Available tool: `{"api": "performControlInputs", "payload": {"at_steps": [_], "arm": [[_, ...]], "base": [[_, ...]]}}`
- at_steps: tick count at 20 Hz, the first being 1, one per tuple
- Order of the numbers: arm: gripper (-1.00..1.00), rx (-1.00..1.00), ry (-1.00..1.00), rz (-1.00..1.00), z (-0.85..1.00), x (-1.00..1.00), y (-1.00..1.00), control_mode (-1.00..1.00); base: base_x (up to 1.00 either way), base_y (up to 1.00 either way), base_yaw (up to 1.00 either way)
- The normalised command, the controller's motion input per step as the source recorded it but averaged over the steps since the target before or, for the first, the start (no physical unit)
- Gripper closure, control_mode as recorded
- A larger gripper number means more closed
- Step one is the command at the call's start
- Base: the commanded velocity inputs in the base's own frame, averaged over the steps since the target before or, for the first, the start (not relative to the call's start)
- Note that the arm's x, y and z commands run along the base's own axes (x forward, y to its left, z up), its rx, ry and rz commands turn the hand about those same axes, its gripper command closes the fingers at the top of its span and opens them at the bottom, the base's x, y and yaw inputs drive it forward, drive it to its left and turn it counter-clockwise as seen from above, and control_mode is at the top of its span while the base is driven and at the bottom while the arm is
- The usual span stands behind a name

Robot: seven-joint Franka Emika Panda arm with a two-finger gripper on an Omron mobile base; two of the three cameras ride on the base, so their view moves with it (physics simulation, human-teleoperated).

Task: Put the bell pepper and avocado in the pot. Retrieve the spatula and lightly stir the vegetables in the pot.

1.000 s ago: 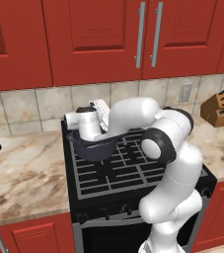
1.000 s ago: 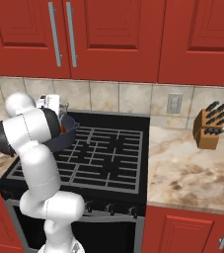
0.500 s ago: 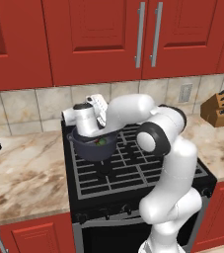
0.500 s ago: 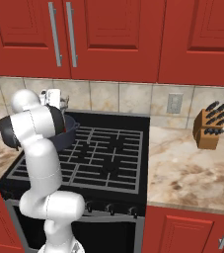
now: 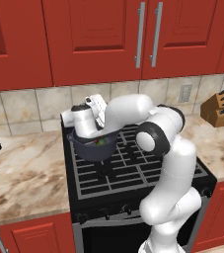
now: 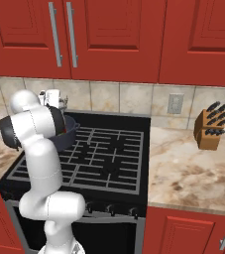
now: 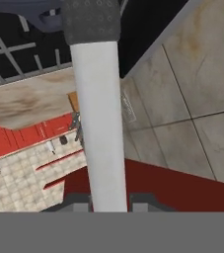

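The spatula (image 7: 97,123) is a white shaft with a dark dotted end, and my gripper (image 7: 109,201) is shut on it. Its dark end reaches up to the grey-blue pot (image 7: 37,12) at the top of the hand view. The pot (image 5: 94,147) stands on the stove's back left burner with the arm's wrist (image 5: 84,123) right above it. A green bit, the avocado (image 5: 100,142), shows inside. From the right, the pot (image 6: 68,135) shows a red streak inside, the bell pepper (image 6: 64,131).
The black stove grate (image 5: 133,170) spreads in front of the pot. Marble counters (image 5: 24,173) lie on both sides. A knife block (image 6: 210,129) stands on the right counter. The tiled backsplash (image 7: 192,99) is close behind the hand. Red cabinets hang above.
The elbow has swung a little to the left while the hand stays over the pot with the spatula.
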Motion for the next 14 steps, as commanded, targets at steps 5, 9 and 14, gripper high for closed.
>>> {"api": "performControlInputs", "payload": {"at_steps": [5,9,14], "arm": [[1.00,-0.01,-0.04,0.00,0.00,-0.10,-0.31,-1.00],[1.00,0.00,-0.04,0.00,0.00,-0.09,-0.30,-1.00],[1.00,0.00,-0.01,0.00,0.00,-0.18,-0.04,-1.00]], "base": [[0.00,0.00,0.00],[0.00,0.00,0.00],[0.00,0.00,0.00]]}}
